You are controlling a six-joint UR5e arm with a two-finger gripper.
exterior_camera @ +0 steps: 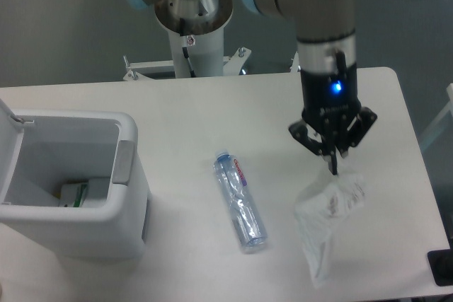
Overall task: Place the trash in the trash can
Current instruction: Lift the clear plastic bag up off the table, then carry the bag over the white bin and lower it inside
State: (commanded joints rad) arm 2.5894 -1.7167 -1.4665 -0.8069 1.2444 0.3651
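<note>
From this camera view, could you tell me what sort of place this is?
Probably a robotics lab: an arm on a pedestal base holds a plastic bag over a bare white table holding only a bottle and trash can.

A white table [212, 111] fills the view. Behind it — at its far edge — stands a white pedestal [195, 47]. At the table's near right corner sits a dark object [440, 268], cut off.

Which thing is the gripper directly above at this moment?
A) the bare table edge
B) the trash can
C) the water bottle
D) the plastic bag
D: the gripper holds the top edge of the plastic bag, while the bottle lies apart to its left.
</note>
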